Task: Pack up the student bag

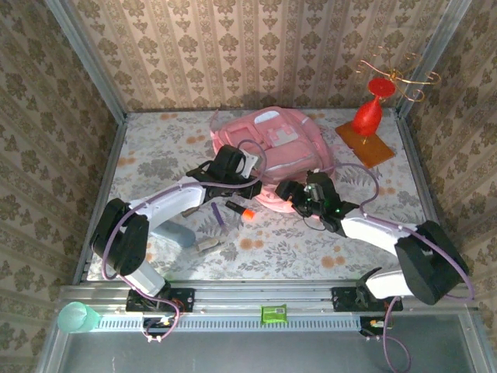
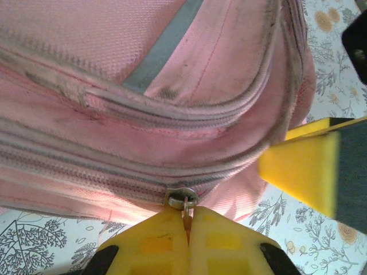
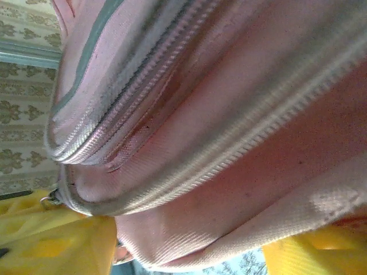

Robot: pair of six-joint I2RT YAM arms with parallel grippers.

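The student bag [image 1: 273, 140], a big pink backpack with a white patch, lies at the back middle of the table. My left gripper [image 1: 250, 183] is at its near left edge. In the left wrist view its yellow fingers [image 2: 166, 240] are shut on the metal zip pull [image 2: 184, 200] of a lower zip. My right gripper [image 1: 299, 194] is at the bag's near right corner. In the right wrist view its jaws [image 3: 189, 252] stand open, with a fold of the bag's pink fabric [image 3: 218, 189] bulging between them. One of its yellow fingers [image 2: 301, 172] appears beside the bag.
An orange-capped marker [image 1: 242, 208], a purple pen [image 1: 220, 217], a blue object [image 1: 178, 233] and a grey object [image 1: 208, 245] lie on the floral table in front of the bag. A red vase [image 1: 367, 116] stands on a wooden board [image 1: 365, 144] at the back right.
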